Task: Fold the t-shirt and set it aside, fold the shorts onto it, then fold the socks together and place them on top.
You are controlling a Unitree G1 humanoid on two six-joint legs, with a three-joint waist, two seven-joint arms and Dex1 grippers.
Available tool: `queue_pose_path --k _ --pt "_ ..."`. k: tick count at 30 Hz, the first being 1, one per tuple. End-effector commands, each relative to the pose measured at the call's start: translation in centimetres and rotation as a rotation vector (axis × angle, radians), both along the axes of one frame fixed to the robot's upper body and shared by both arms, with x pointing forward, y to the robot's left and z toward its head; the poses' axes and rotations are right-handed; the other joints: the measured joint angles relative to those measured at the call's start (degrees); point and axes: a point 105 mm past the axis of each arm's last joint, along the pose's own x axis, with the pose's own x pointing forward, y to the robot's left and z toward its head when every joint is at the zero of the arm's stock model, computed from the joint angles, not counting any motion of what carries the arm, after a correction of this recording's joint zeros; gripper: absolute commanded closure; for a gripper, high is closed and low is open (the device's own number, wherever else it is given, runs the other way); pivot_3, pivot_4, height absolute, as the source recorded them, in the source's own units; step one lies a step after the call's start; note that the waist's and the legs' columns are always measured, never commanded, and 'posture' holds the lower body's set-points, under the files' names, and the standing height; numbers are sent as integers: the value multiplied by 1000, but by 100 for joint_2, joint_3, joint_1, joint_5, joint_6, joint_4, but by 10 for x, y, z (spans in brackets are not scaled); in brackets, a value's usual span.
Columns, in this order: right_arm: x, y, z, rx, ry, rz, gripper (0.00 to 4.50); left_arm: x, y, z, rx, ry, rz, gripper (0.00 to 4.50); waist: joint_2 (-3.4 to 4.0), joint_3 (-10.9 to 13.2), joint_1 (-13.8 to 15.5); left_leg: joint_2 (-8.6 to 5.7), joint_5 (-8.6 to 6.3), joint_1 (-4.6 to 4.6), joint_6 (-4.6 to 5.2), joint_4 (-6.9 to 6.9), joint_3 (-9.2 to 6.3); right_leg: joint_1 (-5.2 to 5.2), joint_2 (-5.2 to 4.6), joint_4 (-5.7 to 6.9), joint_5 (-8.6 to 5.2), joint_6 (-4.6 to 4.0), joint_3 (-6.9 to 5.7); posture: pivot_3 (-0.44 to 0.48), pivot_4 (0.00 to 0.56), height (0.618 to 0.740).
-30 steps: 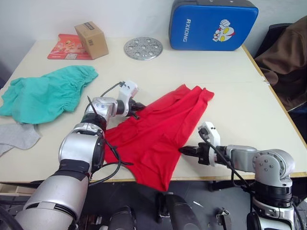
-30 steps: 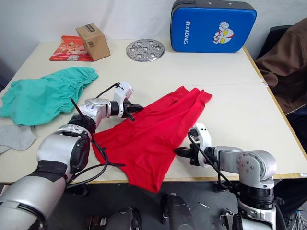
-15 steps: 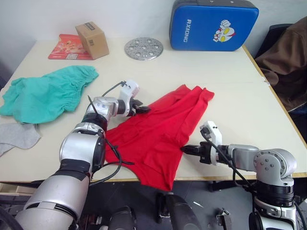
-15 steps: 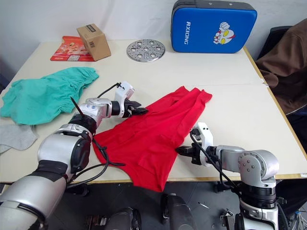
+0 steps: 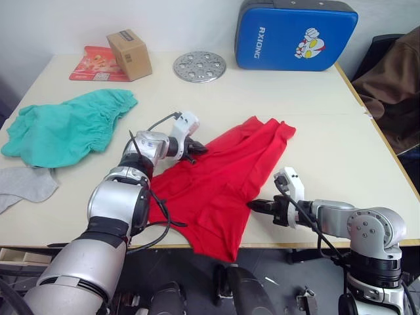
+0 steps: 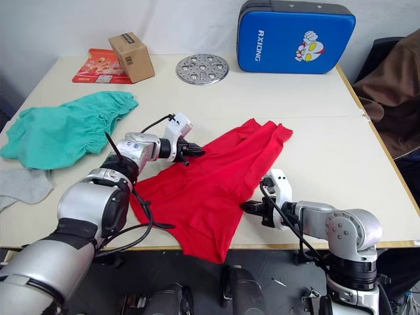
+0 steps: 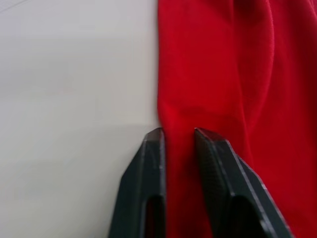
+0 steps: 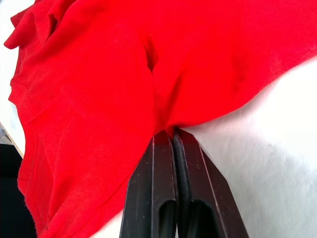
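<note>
The red t-shirt lies crumpled across the middle of the table, and its lower part hangs over the front edge. My left gripper sits at the shirt's left edge. In the left wrist view its fingers are partly open astride the edge of the red cloth. My right gripper is at the shirt's right edge near the table front, shut on the fabric. The teal shorts lie bunched at the far left. A grey sock lies in front of the shorts.
At the back of the table stand a blue case, a perforated metal disc, a cardboard box and a red packet. A brown garment hangs beyond the table's right side.
My left gripper has edged slightly to the right at the shirt's edge. The right gripper keeps its hold in the same place. The camera has shifted a little.
</note>
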Motion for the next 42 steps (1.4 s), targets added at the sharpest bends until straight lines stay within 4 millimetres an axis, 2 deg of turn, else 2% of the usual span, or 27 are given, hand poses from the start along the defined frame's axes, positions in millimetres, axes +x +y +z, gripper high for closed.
queue_pose_path --k 1,5,9,13,20,23,28,34,39,41,42 --pt "-3 1 -1 -5 4 3 4500 -3 -5 1 -32 26 -19 4471 0 0 -1 0 0 0 0 0 0 0 0 0 0 0 0 0 150 740" --pt "1 -1 1 -12 -1 7 4500 -3 1 5 -103 53 3 4471 0 0 -4 0 0 -1 0 0 0 -1 1 0 0 0 0 0 150 740" --pt "9 -5 6 -27 -10 16 4500 -1 17 5 -165 61 68 4471 0 1 -36 1 0 -1 0 1 2 -2 1 1 0 0 0 0 150 740" --pt "25 -10 15 -50 -28 32 4500 8 48 7 -246 32 233 4471 1 2 -108 3 1 -1 0 2 3 -4 1 3 0 -1 1 0 150 740" --pt "55 -17 23 -102 -51 74 4500 10 98 4 -324 1 421 4471 2 2 -126 6 3 1 -4 -1 9 -10 3 7 1 -2 0 0 150 740" --pt "68 -11 24 -121 -63 117 4500 4 126 3 -384 -22 507 4471 2 2 -155 8 3 4 -4 1 16 -10 2 10 2 -3 3 0 150 740" --pt "79 7 26 -122 -98 212 4500 -19 155 -1 -419 -81 621 4471 3 2 -216 16 2 10 -12 1 27 -12 3 20 3 -5 4 0 150 740" --pt "81 29 30 -100 -151 329 4500 -49 168 4 -407 -145 727 4471 2 2 -258 17 1 10 -12 4 26 -11 3 20 4 -7 8 0 150 740" --pt "76 41 35 -61 -193 397 4500 -52 154 10 -375 -138 656 4471 2 2 -188 12 -1 1 -7 3 15 -11 2 8 4 -7 6 0 150 740" --pt "72 39 37 -49 -204 407 4102 -50 148 12 -354 -133 603 4500 2 2 -139 11 -3 -1 -4 2 15 -11 2 4 4 -7 5 0 150 740" --pt "71 38 39 -45 -209 408 3953 -49 147 13 -334 -136 583 4282 2 2 -121 11 -4 -2 -3 2 14 -11 2 2 4 -7 3 0 150 740"
